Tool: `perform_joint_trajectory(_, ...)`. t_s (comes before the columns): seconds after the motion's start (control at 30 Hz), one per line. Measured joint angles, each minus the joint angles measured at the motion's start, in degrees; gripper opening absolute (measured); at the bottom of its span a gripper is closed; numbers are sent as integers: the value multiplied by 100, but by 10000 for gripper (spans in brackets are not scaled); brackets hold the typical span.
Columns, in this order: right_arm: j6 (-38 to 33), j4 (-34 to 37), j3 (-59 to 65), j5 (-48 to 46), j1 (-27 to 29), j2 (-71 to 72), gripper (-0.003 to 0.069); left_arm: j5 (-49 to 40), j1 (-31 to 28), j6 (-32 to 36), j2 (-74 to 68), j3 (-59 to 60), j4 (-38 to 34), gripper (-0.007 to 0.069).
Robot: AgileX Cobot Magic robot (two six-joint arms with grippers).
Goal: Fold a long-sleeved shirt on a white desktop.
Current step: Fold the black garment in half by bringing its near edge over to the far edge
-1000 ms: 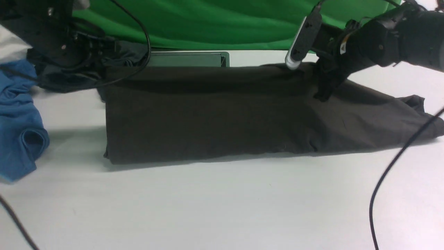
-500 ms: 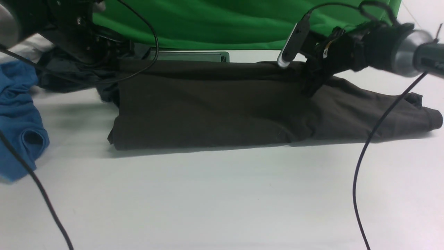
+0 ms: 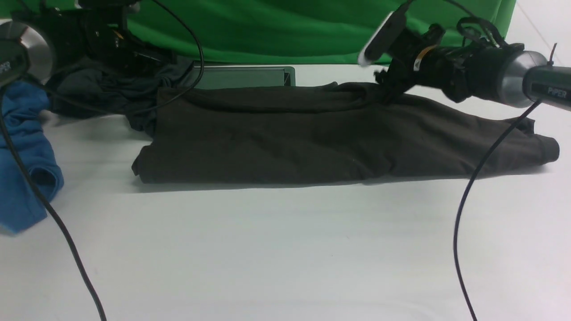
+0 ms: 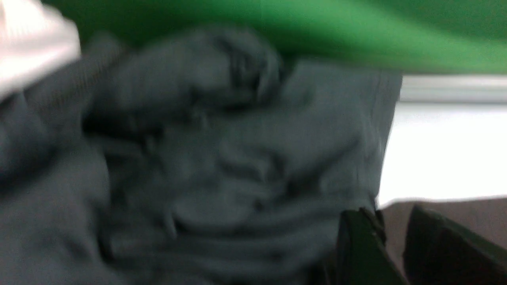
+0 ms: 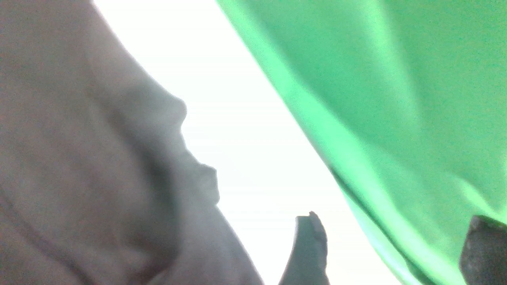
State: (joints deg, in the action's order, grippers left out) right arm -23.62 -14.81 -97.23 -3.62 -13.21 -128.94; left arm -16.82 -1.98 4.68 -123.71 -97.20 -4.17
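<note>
Broadly, the white surface (image 3: 285, 249) fills the foreground, with a green backdrop (image 3: 276, 26) hanging behind it. Across the surface lies the long-sleeved shirt (image 3: 285, 133), folded into a long dark band running left to right, with a cuffed sleeve end toward the robot's right. A charcoal garment (image 3: 102, 89) is heaped at the shirt's far left corner, and a blue shirt (image 3: 22, 147) lies at the left edge. The right arm (image 3: 468, 76) reaches in nearly level, low over the shirt's far edge. The left arm (image 3: 102, 40) is raised above the charcoal heap. The right claw (image 5: 396, 221) stands wide apart and empty, with the shirt close beside it; I cannot tell whether they touch. The left claw (image 4: 390, 221) is blurred, but its fingers are parted and grip nothing, with the shirt's corner showing through the gap and the charcoal garment just ahead.
</note>
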Motion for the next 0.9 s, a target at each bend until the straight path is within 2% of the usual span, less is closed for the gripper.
perform_joint_trajectory(0.03,103,0,-7,-18,6,15,460,64,0,6,-5,0,16,235)
perform_joint_trajectory(0.1,638,-1,-93,-593,67,202,382,230,0,59,-19,0,115,277)
perform_joint_trajectory(0.2,828,95,-239,-1878,75,550,191,-99,15,127,69,0,-101,288)
perform_joint_trajectory(0.27,399,771,-431,-2770,63,766,80,-652,65,497,208,0,-489,253)
perform_joint_trajectory(0.3,316,771,-456,-2856,63,779,74,-768,80,561,223,0,-581,242)
perform_joint_trajectory(0.33,-395,1612,-629,-3487,63,817,38,-1177,178,1196,347,-5,-970,183)
perform_joint_trajectory(0.43,-1350,3063,-809,-4097,83,686,19,-1917,419,2280,483,-10,-1611,71)
perform_joint_trajectory(0.5,-1623,3466,-899,-4156,83,448,17,-2252,657,2676,509,-10,-2073,22)
perform_joint_trajectory(0.77,-1750,3649,-1424,-4073,113,-446,15,-2369,1104,3019,509,-10,-2180,17)
perform_joint_trajectory(0.9,-1636,3701,-2165,-4020,113,-958,13,-2361,1281,3123,509,-10,-2164,17)
